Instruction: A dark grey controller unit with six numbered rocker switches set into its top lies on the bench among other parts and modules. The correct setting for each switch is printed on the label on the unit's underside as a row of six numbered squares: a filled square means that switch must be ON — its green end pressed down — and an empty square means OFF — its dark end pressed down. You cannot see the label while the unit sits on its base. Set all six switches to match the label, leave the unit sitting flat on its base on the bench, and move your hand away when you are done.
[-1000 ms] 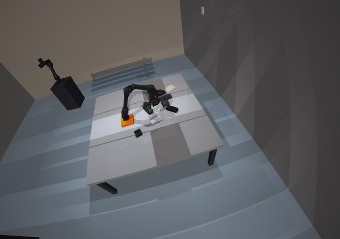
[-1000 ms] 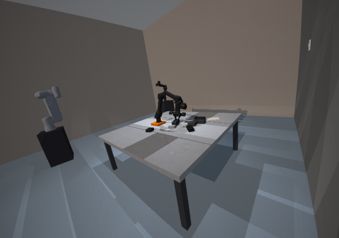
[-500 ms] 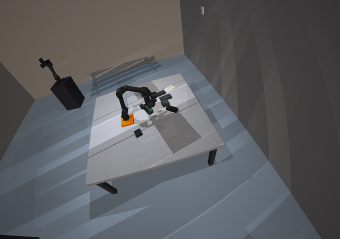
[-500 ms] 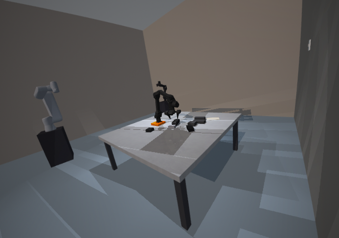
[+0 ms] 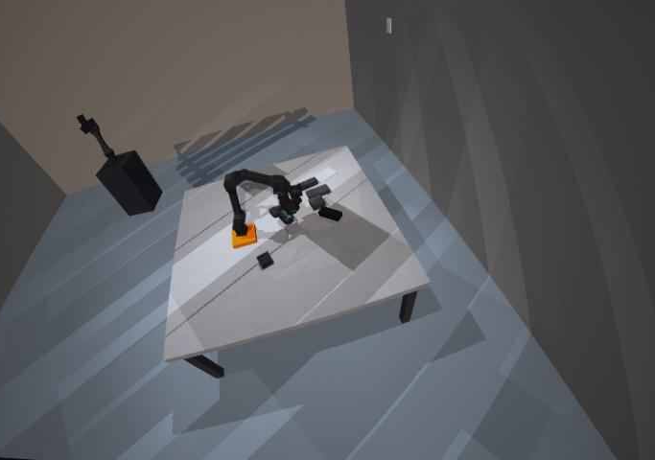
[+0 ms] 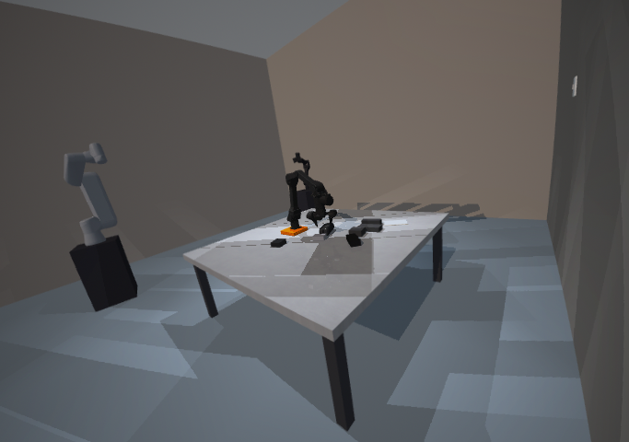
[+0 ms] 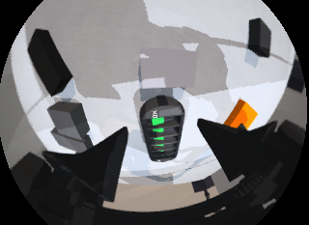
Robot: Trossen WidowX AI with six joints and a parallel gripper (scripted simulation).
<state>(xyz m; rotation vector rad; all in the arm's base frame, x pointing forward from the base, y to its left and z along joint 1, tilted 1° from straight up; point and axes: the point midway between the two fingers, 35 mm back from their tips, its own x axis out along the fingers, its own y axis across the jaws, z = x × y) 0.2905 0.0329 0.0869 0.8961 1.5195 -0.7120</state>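
The dark grey controller unit (image 5: pixel 288 218) (image 6: pixel 327 229) (image 7: pixel 164 103) sits on the bench with its switches facing up. In the wrist view it is upright in the middle, its row running toward the bottom of the picture. Several green switch ends show along the row; the lowest switches are too small to read surely. The underside label is hidden. My gripper (image 7: pixel 164 126) is open and empty, one fingertip on each side of the unit in the wrist view, with a gap between each and the unit. In the top and exterior views the hand is close above the unit.
A light grey flat block (image 5: pixel 292 229) (image 7: pixel 168 68) lies just beside the unit. A black block (image 5: pixel 330 214) (image 6: pixel 354 239) (image 7: pixel 47 61) and grey modules (image 5: pixel 317 191) (image 6: pixel 371 224) (image 7: pixel 69 118) lie to one side. A small dark block (image 5: pixel 265 260) (image 6: pixel 277 242) (image 7: pixel 260 38) lies near the orange base plate (image 5: pixel 244 241) (image 6: pixel 294 230) (image 7: pixel 242 114).
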